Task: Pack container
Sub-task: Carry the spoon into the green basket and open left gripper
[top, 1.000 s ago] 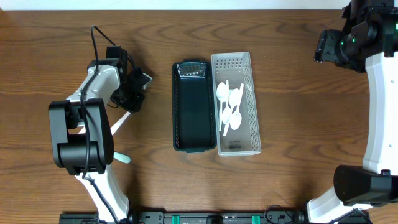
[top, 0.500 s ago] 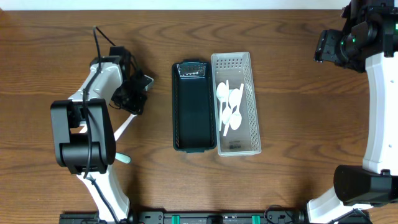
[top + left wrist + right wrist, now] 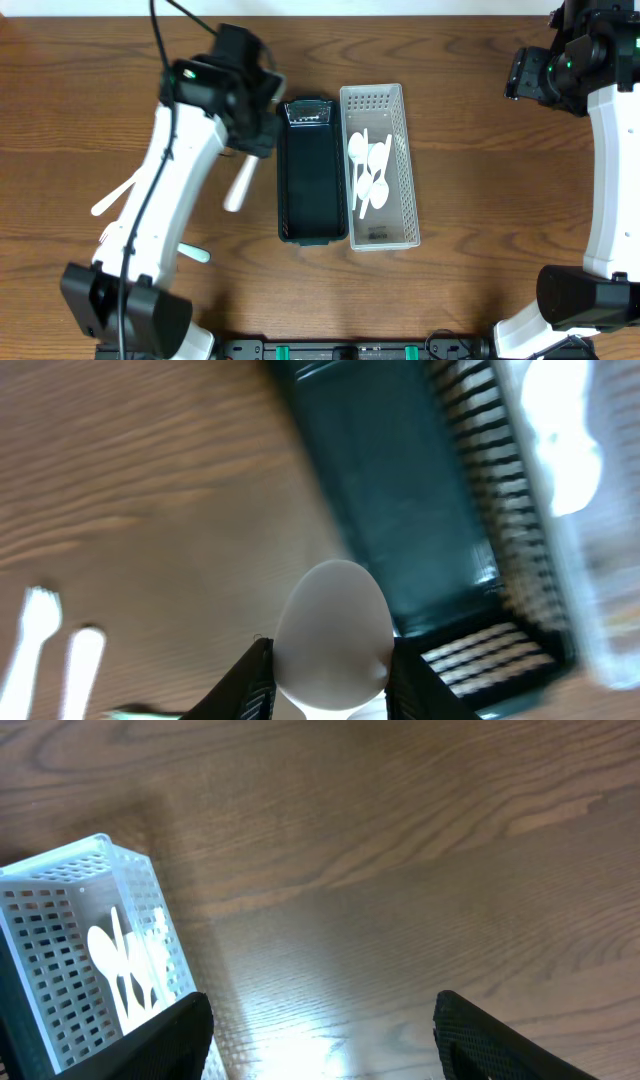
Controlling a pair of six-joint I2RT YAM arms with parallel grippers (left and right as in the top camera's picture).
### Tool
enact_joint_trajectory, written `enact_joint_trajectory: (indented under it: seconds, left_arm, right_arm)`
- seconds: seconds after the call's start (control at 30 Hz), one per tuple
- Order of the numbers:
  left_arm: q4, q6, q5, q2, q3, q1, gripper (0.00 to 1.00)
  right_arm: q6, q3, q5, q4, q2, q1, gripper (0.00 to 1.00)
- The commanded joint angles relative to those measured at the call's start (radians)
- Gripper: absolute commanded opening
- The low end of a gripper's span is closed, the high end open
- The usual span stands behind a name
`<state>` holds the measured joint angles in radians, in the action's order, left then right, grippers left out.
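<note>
The left gripper [image 3: 330, 678] is closed narrowly on a white plastic spoon [image 3: 333, 622]. Its two black fingers pinch the spoon low down, and the rounded bowl sticks out ahead of the tips. How much of the handle sits inside the pinch is hidden, so the hold may be shallow. A smooth, light spoon could then swivel or slide out as the arm swings.

Just beyond the bowl and to its right lies the black rectangular slotted plastic container [image 3: 410, 510]. In the overhead view the spoon hangs over bare wood beside that container's near wall, not above its cavity. Letting go here would drop it on the wooden table [image 3: 480, 200], and a low pass could catch the rim and shove the container.

Past the black container and touching its far side is the white perforated plastic basket [image 3: 408, 160], which holds several white spoons [image 3: 370, 170]. Though the spoons are gathered there, going that far would likely put this one in the wrong bin.

Behind the gripper, a white plastic fork [image 3: 38, 622] lies loose on the wood.

The right gripper [image 3: 320, 1050] stands wide apart and empty, well away from both bins.
</note>
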<state>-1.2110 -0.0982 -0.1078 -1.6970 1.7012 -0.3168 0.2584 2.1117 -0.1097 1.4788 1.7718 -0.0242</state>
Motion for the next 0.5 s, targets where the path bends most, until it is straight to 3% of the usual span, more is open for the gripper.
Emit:
enact_joint_trajectory:
  seconds: [0.0, 0.3, 0.47]
  left_arm:
    - [0.017, 0.351, -0.013, 0.000, 0.003, -0.079, 0.06]
    - [0.137, 0.496, -0.013, -0.112, -0.011, -0.172, 0.06]
    - [0.159, 0.497, -0.012, -0.215, -0.011, -0.171, 0.06]
  right_arm:
    - [-0.016, -0.001, -0.014, 0.004, -0.002, -0.003, 0.74]
    - [-0.028, -0.001, -0.013, 0.030, -0.002, -0.002, 0.74]
    - [-0.028, -0.001, -0.013, 0.040, -0.002, -0.002, 0.74]
